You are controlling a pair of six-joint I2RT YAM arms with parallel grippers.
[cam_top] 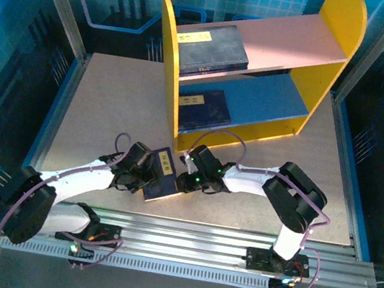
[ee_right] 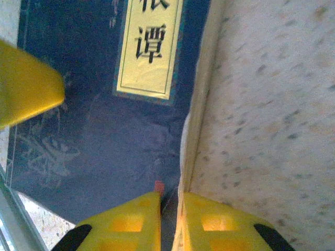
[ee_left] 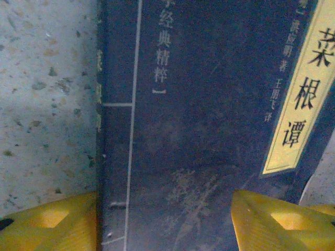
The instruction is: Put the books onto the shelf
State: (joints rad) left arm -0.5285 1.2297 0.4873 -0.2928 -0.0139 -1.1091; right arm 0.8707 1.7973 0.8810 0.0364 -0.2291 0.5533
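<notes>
Lying on the table [cam_top: 101, 115] between the 2 grippers, close to the arms' bases, the loose book [cam_top: 163, 185] is dark navy with a yellow label strip [ee_left: 303, 94] printed in black characters. The left gripper [cam_top: 145, 174] is at its left edge and the right gripper [cam_top: 185, 181] at its right edge.

In the left wrist view the left gripper's fingers [ee_left: 47, 222] stand wide apart. 1 is just outside the spine edge, over the speckled table, and the other is over the cover below the label, so these jaws are open and clamp nothing.

In the right wrist view the right gripper's fingers [ee_right: 125, 222] are almost together. The book's pale page edge runs into the narrow slit between them, so these jaws are closed on the loose book's edge.

Well behind, the shelf [cam_top: 167, 60] stands upright at the table's far side. The upper book [cam_top: 211, 47] lies flat on its pink board [cam_top: 288, 46] and the lower book [cam_top: 201, 110] lies flat on its blue board [cam_top: 272, 98], both toward the left side panel.
</notes>
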